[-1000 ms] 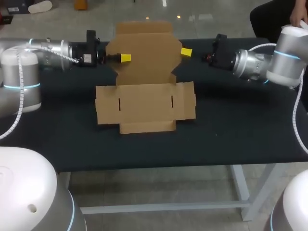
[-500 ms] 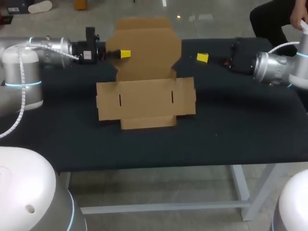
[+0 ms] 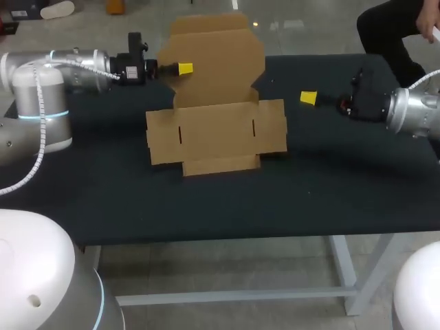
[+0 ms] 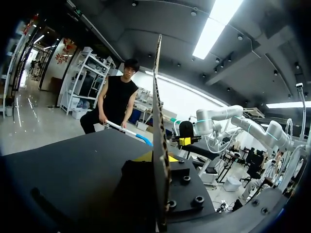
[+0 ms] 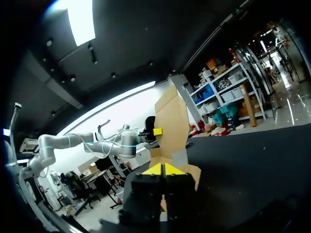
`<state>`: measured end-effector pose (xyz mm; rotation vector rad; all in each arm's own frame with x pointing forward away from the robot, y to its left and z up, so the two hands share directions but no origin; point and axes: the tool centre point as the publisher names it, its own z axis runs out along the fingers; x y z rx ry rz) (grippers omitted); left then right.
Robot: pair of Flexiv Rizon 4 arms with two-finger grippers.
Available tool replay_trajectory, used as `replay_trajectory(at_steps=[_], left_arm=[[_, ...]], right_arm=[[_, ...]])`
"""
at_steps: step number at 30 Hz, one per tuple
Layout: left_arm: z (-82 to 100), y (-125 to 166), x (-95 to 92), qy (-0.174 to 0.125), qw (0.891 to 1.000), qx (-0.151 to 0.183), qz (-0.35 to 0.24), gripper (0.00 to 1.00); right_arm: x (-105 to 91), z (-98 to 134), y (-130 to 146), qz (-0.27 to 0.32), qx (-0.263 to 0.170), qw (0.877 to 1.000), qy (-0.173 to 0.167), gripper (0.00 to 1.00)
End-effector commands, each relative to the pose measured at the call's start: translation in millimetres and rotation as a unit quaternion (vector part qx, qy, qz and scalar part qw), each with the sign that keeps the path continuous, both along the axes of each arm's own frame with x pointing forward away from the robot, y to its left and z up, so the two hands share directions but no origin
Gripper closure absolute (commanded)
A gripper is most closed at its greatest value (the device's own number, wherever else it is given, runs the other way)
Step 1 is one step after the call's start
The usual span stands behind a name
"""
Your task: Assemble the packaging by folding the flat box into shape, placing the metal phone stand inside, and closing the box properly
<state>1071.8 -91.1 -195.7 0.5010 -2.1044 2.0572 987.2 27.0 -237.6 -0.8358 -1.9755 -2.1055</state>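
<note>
The brown cardboard box [image 3: 216,134] lies unfolded on the black table [image 3: 344,179], its slotted base flat and its lid panel [image 3: 218,58] raised upright at the back. My left gripper [image 3: 184,69] is shut on the lid's left edge. In the left wrist view the lid panel [image 4: 158,121] runs edge-on between the fingers of my left gripper [image 4: 160,160]. My right gripper [image 3: 309,98] hangs shut and empty, well to the right of the box. In the right wrist view my right gripper [image 5: 164,169] has its yellow tips together, and the box [image 5: 172,124] stands ahead. No phone stand is in view.
Bare black tabletop surrounds the box in front and on both sides. The table's front edge [image 3: 227,240] runs below the box. A person sits beyond the far right corner, off the table.
My right gripper drew back to the right, away from the lid's right edge, and closed its fingers. The left gripper kept its hold, and the box shifted slightly right with the lid raised higher.
</note>
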Motion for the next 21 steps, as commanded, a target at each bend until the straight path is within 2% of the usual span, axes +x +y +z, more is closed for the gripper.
replay_trajectory(at_steps=[1, 15, 16, 18, 21], left_arm=[[-0.2, -0.7, 2.8, 0.0, 1.0, 0.0, -0.004, 1.0], [-0.2, -0.7, 2.8, 0.0, 1.0, 0.0, -0.004, 1.0], [-0.2, -0.7, 2.8, 0.0, 1.0, 0.0, -0.004, 1.0], [-0.2, -0.7, 2.8, 0.0, 1.0, 0.0, -0.004, 1.0], [5.0, -2.0, 1.5, -0.017, 1.0, -0.003, -0.004, 1.0]], right_arm=[[-12.0, 0.2, -1.0, -0.083, -0.036, 0.996, 0.008, 1.0], [-12.0, 0.2, -1.0, -0.083, -0.036, 0.996, 0.008, 1.0], [-10.9, 1.5, 9.7, -0.078, -0.059, 0.995, 0.002, 1.0], [-11.5, 7.5, 19.3, -0.048, -0.045, 0.997, -0.028, 1.0], [-16.5, 11.9, 23.1, -0.032, -0.049, 0.997, -0.06, 1.0]])
